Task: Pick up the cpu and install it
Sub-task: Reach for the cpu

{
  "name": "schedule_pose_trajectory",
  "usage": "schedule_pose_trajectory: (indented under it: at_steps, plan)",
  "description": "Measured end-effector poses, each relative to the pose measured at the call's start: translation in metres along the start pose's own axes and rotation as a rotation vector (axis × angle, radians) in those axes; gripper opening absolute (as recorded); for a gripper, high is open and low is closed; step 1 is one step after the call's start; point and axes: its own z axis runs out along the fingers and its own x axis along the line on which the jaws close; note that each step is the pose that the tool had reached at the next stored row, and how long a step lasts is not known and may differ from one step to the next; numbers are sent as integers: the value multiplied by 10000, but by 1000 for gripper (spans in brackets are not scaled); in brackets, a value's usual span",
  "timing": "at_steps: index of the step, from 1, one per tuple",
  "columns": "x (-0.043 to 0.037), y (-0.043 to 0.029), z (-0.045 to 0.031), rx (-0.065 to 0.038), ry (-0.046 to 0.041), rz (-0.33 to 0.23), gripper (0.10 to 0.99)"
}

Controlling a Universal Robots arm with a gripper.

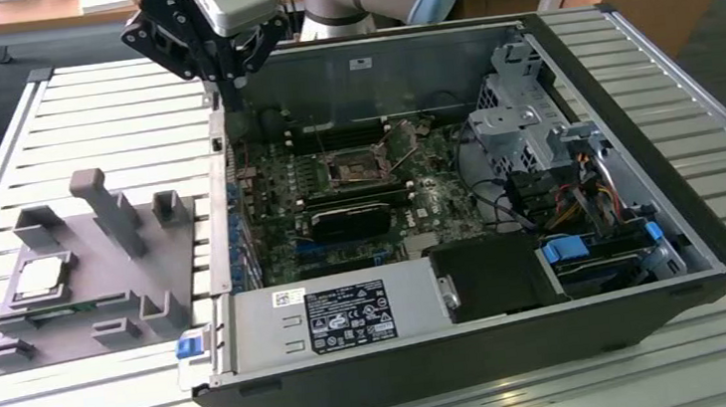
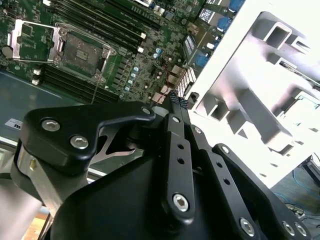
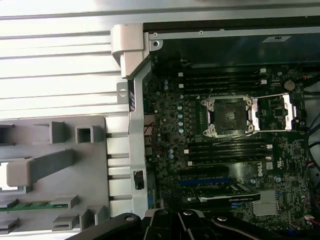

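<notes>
Exterior view: small square silver-topped cpu (image 1: 41,277) flat on grey plastic fixture tray (image 1: 94,281), 9 o'clock of open black computer case (image 1: 485,357). Black pincer (image 1: 232,94) pinched narrow, empty, above case's 11 o'clock corner.

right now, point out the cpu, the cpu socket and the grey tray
cpu (image 1: 43,277): exterior view, middle of its silver top
cpu socket (image 3: 227,116): first wrist view, centre of the socket
grey tray (image 1: 107,283): exterior view, bare flat base

Exterior view oblique above case (image 1: 485,362); both wrist views share socket (image 3: 227,116) (image 2: 82,52).
</notes>
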Motion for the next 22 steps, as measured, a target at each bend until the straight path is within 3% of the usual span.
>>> schedule_pose_trajectory:
  at_steps: [22]
  plan:
    - [115, -9, 12, 2, 28, 1, 106]
